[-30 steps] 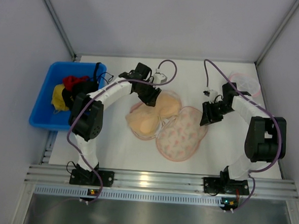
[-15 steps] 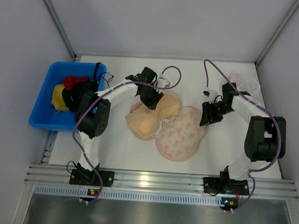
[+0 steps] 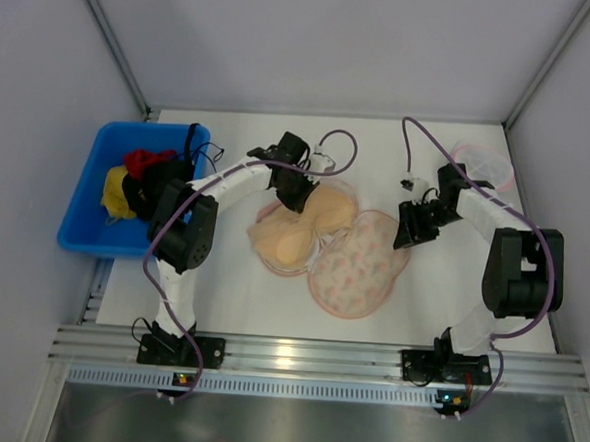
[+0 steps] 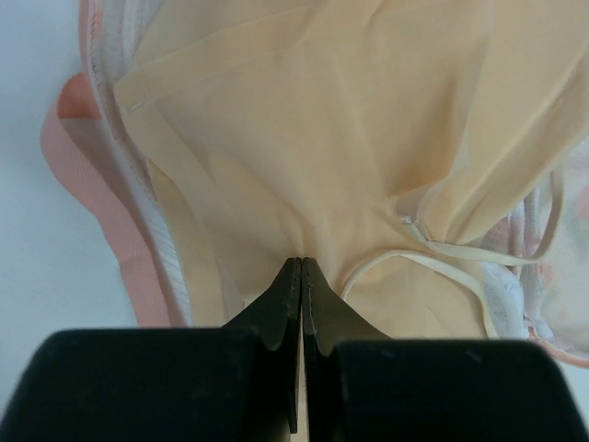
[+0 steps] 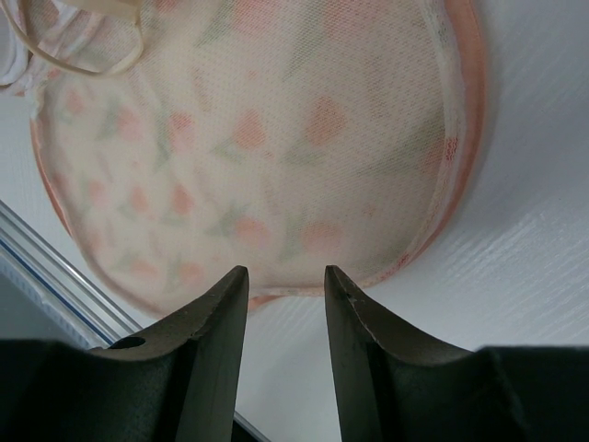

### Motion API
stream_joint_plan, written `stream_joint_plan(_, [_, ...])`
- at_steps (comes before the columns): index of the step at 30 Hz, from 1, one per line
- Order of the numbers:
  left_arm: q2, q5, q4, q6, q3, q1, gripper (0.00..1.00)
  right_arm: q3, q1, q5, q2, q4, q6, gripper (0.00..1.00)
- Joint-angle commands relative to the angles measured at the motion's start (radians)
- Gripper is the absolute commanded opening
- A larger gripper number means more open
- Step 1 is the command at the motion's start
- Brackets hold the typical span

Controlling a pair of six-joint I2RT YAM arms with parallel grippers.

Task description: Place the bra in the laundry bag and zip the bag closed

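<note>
The left gripper (image 4: 302,264) is clenching its fingers tight together on a fold of the bra (image 4: 368,120), and the tan fabric is puckering toward the fingertips. Ahead of this gripper the bra is spreading out in soft folds, and a thin cream strap (image 4: 442,250) is curling off to the gripper's right. To its left, a pink edge is showing from under the bra. In the top view the bra is lying on the table (image 3: 230,297) just beneath and ahead of the left gripper, overlapping the bag (image 3: 357,270).

The right gripper (image 5: 285,276) is hanging released, its fingers apart with nothing between them. Just ahead of it and below, one printed lobe of the bag is lying flat, its pink rim curving past close to the fingertips. From above, this gripper is sitting at the bag's right side, well apart from the left gripper.
</note>
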Motion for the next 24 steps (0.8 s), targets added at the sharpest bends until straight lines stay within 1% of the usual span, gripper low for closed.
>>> stream_joint_plan(1, [-0.063,0.099,-0.001,0.009,0.013,-0.009,0.00,0.034,0.004,-0.023,-0.004,0.002,-0.001,0.40])
stream_joint_plan(5, [-0.121,0.167,0.000,0.006,0.004,-0.024,0.00,0.034,0.004,-0.027,-0.004,0.002,-0.002,0.39])
stream_joint_plan(11, [-0.181,0.224,0.000,-0.003,0.012,-0.087,0.00,0.035,0.007,-0.030,-0.001,0.005,0.004,0.39])
stream_joint_plan(18, [-0.127,0.253,0.000,-0.016,0.035,-0.151,0.00,0.035,0.010,-0.031,0.002,0.003,0.004,0.39])
stream_joint_plan(24, [-0.037,0.252,0.002,-0.011,0.064,-0.164,0.00,0.032,0.010,-0.031,0.003,0.000,-0.001,0.39])
